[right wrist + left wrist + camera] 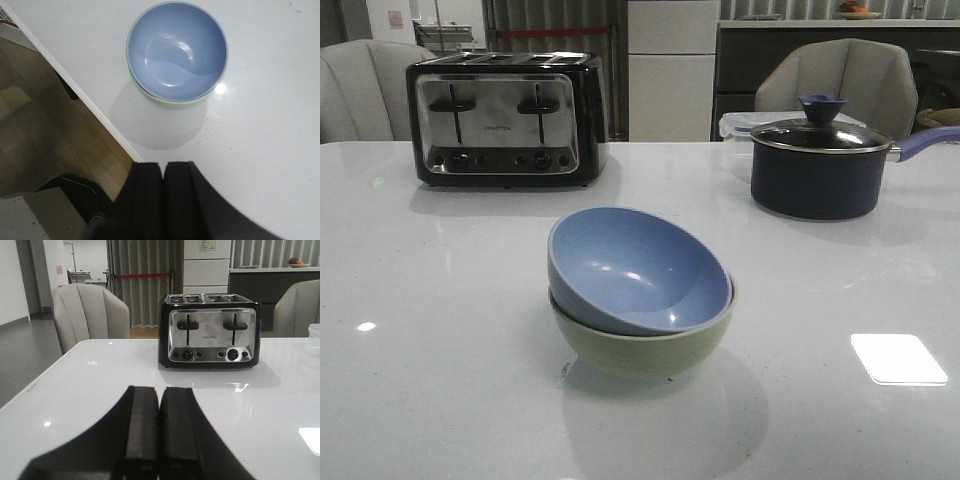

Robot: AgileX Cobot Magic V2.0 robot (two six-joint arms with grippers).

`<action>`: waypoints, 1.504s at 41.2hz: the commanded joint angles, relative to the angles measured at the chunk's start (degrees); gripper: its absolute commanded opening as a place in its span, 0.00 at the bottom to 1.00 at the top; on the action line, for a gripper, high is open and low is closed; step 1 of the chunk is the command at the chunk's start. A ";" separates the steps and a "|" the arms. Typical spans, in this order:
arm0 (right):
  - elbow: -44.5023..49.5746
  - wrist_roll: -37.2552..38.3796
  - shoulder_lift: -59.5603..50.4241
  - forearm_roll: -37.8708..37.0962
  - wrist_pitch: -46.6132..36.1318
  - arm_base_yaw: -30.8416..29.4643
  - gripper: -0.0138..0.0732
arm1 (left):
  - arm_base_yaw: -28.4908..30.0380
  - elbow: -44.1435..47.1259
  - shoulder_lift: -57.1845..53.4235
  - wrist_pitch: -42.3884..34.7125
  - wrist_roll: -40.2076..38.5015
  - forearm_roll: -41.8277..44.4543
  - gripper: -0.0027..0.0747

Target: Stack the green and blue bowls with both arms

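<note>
The dusty blue bowl [638, 268] sits tilted inside the pale green bowl [650, 345] at the middle of the white table, near its front. In the right wrist view the blue bowl [177, 50] shows from above with a sliver of the green bowl [172, 103] under its rim. My right gripper [163, 167] is shut and empty, well apart from the bowls, over the table's edge. My left gripper [160, 392] is shut and empty, low over the table and facing the toaster. Neither gripper shows in the front view.
A black and chrome toaster [505, 118] stands at the back left. A dark navy saucepan with a lid [820, 162] stands at the back right. Grey chairs [845, 80] stand behind the table. The table's front edge [85, 100] drops to a wooden floor.
</note>
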 commanded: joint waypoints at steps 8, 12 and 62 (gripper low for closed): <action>8.45 -0.69 -12.23 -1.01 -14.51 -16.28 0.19 | -0.37 0.30 -1.15 -5.48 0.09 -0.54 0.15; 15.23 -0.69 -19.70 -0.95 -22.06 -21.80 0.19 | -0.37 0.30 -1.15 -5.48 0.09 -0.54 0.15; 41.00 18.35 -43.98 -14.75 -48.77 -30.19 0.19 | -0.37 0.30 -1.07 -5.48 0.09 -0.54 0.15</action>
